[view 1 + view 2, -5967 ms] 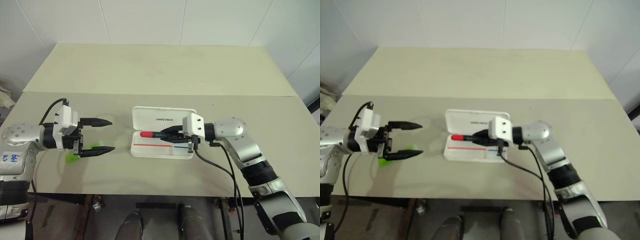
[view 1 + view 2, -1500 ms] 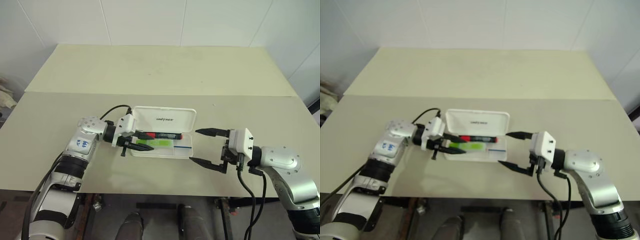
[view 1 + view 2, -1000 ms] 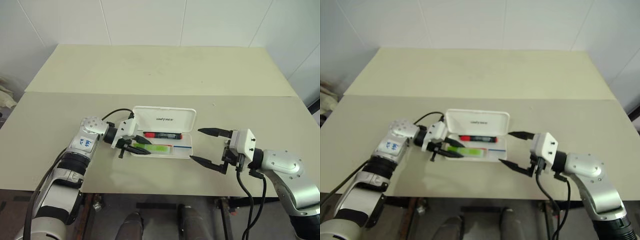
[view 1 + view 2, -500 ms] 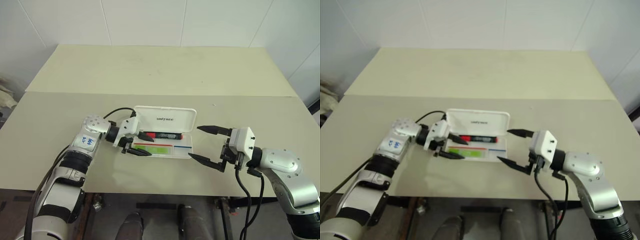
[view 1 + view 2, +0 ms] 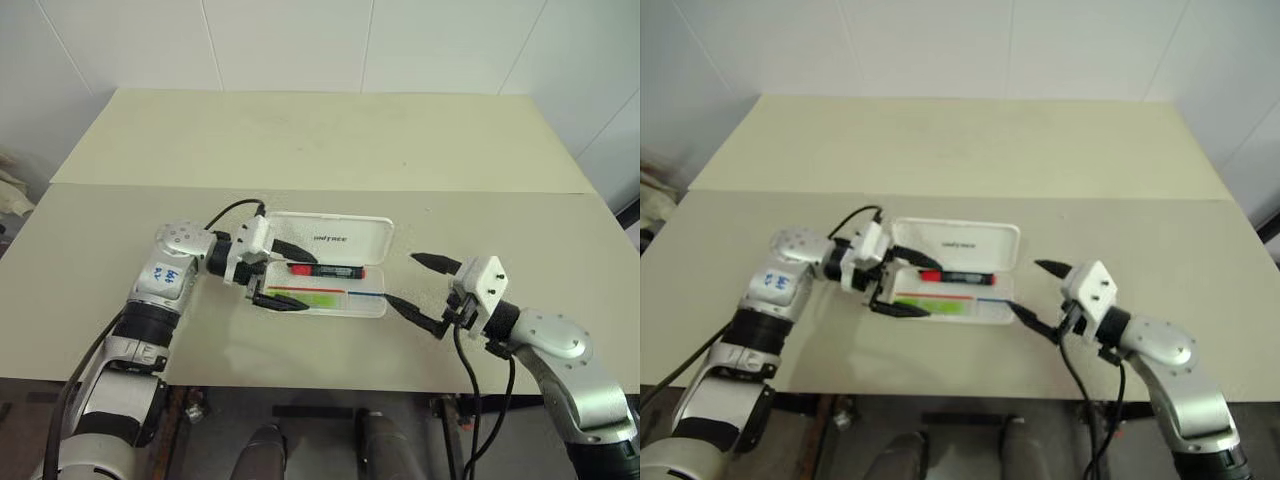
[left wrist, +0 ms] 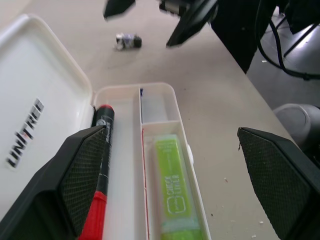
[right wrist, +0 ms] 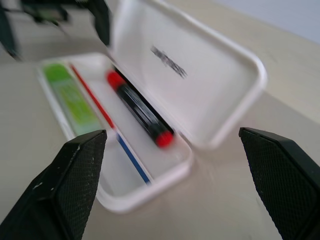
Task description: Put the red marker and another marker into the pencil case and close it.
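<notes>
The white pencil case lies open on the table, its lid standing up at the back. The red marker rests in the back compartment, and the lime-green marker lies in the front one. My left gripper hovers open over the case's left end, one finger above the lid side and the other at the front rim, with nothing between them. In the left wrist view both markers lie loose below its fingers. Just right of the case my right gripper is open and empty.
A small dark object lies on the table beyond the case's right end. The table's front edge runs close under my right gripper. A second table adjoins at the back, bordered by a white wall.
My left gripper has opened wide and risen off the green marker, leaving it lying in the case. My right gripper has sunk a little and turned toward the case's right end.
</notes>
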